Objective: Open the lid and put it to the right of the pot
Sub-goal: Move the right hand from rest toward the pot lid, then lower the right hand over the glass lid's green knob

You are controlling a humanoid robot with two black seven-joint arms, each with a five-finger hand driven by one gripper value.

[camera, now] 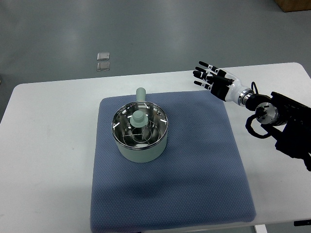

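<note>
A pale green pot [141, 134] with a stub handle pointing away from me stands on the left part of a blue mat [194, 165]. Its glass lid [141, 127], with a pale green knob in the middle, rests on the pot's rim. My right hand [210, 77] hovers over the mat's far right corner, well to the right of the pot, with its fingers spread and nothing in them. The arm behind it comes in from the right edge. My left arm does not show.
The mat lies on a white table [48, 145]. Two small clear squares [103, 60] lie on the grey floor beyond the table's far edge. A brown box corner [294, 5] shows at the top right.
</note>
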